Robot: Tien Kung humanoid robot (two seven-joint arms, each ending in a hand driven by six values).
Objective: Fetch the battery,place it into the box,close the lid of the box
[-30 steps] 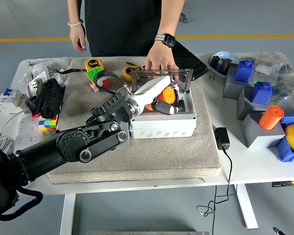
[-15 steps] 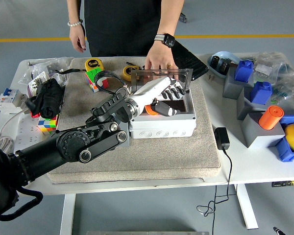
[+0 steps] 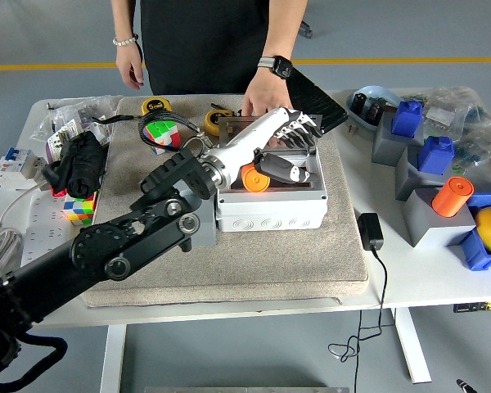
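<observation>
The grey box [image 3: 270,211] stands open on the felt mat in the middle of the table. An orange battery [image 3: 255,179] lies inside it at the left, free of any grasp. My left hand [image 3: 288,149] hovers over the box, open, its fingers [image 3: 301,129] stretched against the clear lid [image 3: 229,125], which stands up at the box's back. The thumb [image 3: 280,167] hangs over the box's inside. A person's hand [image 3: 266,100] rests behind the lid. My right arm is out of view.
A yellow tape measure [image 3: 157,106] and a puzzle cube [image 3: 162,133] lie at the mat's back left. A black cloth [image 3: 80,160] and another cube [image 3: 77,207] sit further left. A charger [image 3: 370,232] lies right of the mat. Grey and blue blocks with an orange cylinder [image 3: 452,195] fill the right side.
My left hand has let go of the battery inside the box, lifted, and opened its fingers up against the lid. The battery stays in the box.
</observation>
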